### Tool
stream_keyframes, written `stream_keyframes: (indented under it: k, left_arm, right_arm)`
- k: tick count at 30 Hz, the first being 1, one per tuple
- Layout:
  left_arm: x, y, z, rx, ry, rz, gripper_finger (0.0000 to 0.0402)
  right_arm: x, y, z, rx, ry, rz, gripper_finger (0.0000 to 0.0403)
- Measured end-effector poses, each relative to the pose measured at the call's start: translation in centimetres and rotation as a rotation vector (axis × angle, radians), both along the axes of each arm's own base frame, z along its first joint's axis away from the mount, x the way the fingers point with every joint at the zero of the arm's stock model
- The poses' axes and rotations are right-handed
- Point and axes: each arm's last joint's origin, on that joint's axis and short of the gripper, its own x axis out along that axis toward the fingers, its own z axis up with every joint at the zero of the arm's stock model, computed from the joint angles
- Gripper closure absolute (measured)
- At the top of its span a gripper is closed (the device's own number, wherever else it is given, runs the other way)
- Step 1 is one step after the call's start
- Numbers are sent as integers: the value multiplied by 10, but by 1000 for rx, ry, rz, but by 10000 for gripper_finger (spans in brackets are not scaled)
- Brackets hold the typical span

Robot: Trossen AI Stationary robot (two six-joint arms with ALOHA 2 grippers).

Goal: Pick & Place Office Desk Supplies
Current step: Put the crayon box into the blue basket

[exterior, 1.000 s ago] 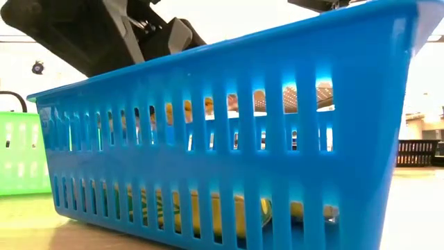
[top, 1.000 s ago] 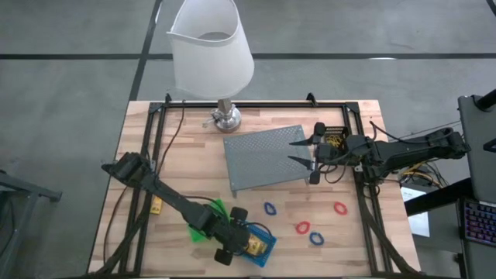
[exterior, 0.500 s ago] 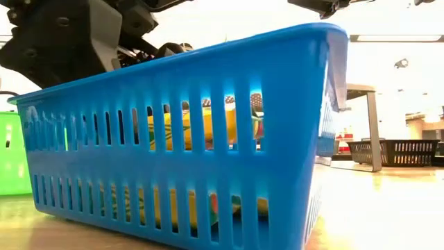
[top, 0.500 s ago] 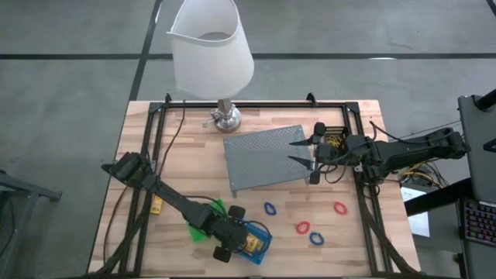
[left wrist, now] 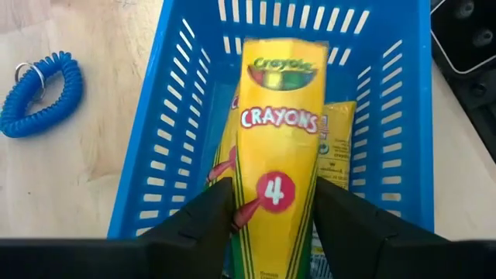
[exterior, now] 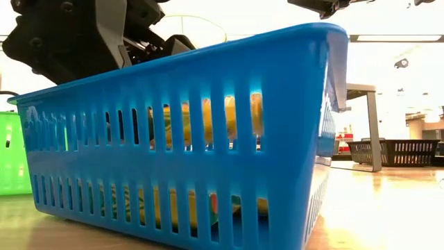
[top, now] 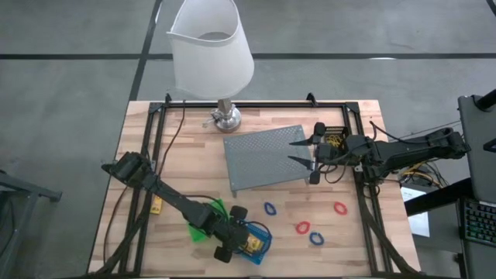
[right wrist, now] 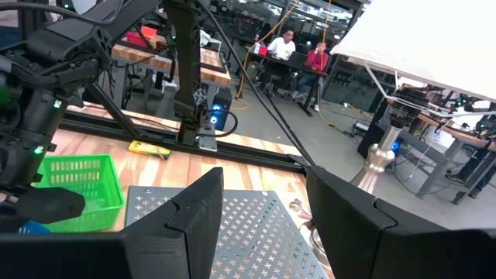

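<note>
Bare table left of the grey tray; lamp overhangs behind.

2 dark jointed arms, matte black housings; left claw fingers broad, wedge-shaped (black).

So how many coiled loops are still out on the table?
4: a blue loop nearest the blue bin, a red loop, a second blue loop, and a second red loop farthest right. The bins may hide more.

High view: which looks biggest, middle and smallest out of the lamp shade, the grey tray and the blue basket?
1. White lamp shade, though it sits nearer the camera, so it may look bigger than it is.
2. Grey mesh tray.
3. Blue basket, partly hidden by the left end effector.
</note>
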Motion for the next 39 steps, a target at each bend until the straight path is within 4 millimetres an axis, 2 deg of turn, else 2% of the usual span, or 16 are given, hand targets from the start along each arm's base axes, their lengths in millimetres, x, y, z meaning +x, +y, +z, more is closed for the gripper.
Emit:
stream_keyframes:
  k: [8,14,20,25,34,39]
  left_arm:
    - [0,0,0,0,0,-2,200]
    - [-2,1,6,1,11,-4,197]
    - [-12,8,52,-11,-90,25,197]
    - [-29,20,78,14,-74,75,197]
    - [-81,54,103,45,138,657,197]
    - [-105,63,102,41,162,880,197]
  right_arm:
    - [0,0,0,0,0,-1,218]
    - [0,0,0,0,0,-1,218]
    - [0,0,0,0,0,-1,218]
    - [0,0,0,0,0,-1,218]
    - [0,0,0,0,0,-1,218]
    - [0,0,0,0,0,0,218]
